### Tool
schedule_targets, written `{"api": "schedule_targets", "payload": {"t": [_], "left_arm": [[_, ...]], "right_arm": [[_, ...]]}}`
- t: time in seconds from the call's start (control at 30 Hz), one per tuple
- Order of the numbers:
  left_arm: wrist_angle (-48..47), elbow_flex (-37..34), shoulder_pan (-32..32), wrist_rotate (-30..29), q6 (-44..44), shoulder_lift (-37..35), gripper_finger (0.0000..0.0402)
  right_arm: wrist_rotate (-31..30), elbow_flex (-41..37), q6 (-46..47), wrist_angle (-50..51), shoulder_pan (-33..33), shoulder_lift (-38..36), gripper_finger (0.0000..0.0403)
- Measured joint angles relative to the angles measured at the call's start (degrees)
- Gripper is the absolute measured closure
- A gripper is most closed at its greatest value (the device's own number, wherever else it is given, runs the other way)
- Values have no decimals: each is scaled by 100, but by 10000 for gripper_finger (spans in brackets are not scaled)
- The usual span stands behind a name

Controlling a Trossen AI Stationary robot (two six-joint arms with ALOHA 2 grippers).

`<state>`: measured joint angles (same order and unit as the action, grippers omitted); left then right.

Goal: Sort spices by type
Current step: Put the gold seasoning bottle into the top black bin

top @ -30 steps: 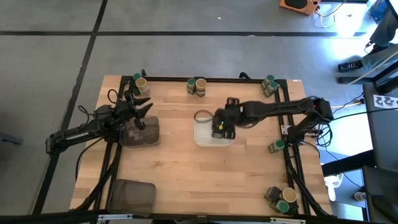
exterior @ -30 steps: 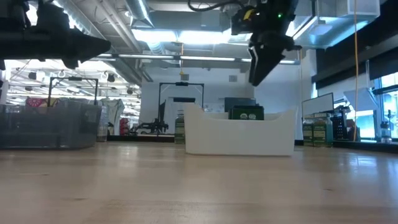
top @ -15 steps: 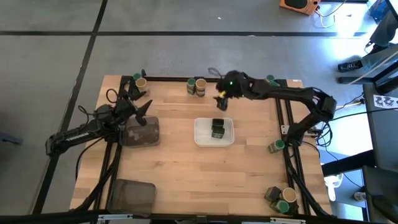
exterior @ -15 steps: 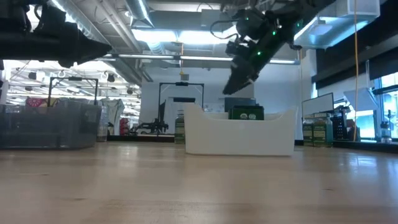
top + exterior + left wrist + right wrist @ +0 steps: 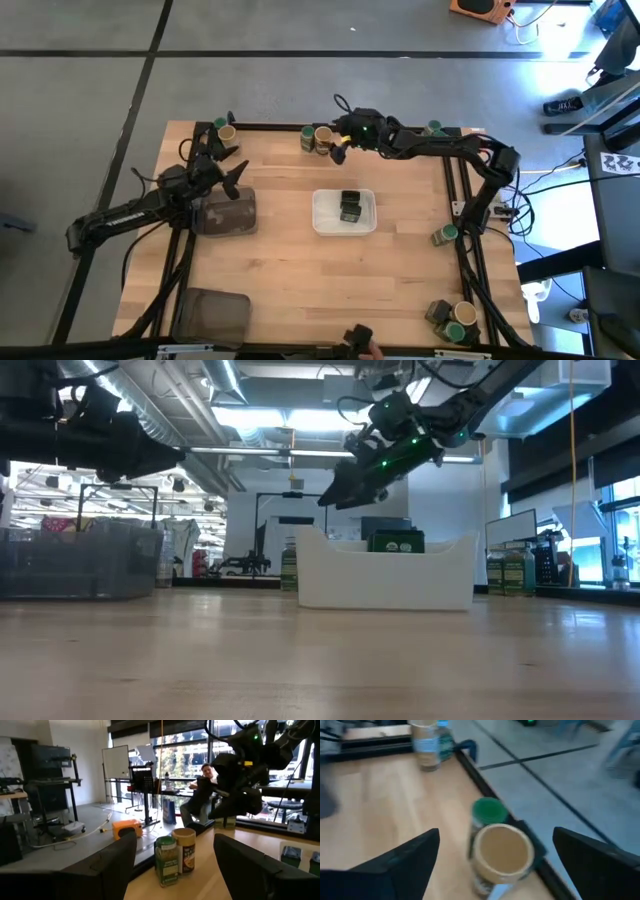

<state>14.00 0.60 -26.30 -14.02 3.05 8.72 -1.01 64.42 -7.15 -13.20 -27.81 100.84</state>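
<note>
Right wrist view: open right gripper (image 5: pixel 490 865) w/ tan-topped jar (image 5: pixel 501 854) between fingers.

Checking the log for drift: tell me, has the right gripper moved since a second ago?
Yes. The right gripper has left the white tray and swung toward the table's far edge, now open by the pair of jars there.

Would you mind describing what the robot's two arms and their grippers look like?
Both arms are dark, slim and jointed, with black cables looping along them. The right gripper shows yellow at the base of its fingers, and small green lights glow on its wrist. The left gripper has two broad, flat, matte black fingers. No markings are legible.
</note>
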Motion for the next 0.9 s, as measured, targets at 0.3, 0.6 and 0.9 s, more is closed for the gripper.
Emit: {"api": "schedule_targets", "payload": {"t": [0.3, 0.6, 0.9], "left_arm": [[94, 0, 0, 4, 7, 72, 137], [250, -2, 0, 4, 185, 87, 137], [252, -2, 0, 8, 170, 87, 137]], "right_arm": [[-72, 2, -64, -533, 0, 485, 33], [-123, 4, -41, -983, -36, 808, 34], [-355, 10, -21, -1189, -35, 1011, 34]]}}
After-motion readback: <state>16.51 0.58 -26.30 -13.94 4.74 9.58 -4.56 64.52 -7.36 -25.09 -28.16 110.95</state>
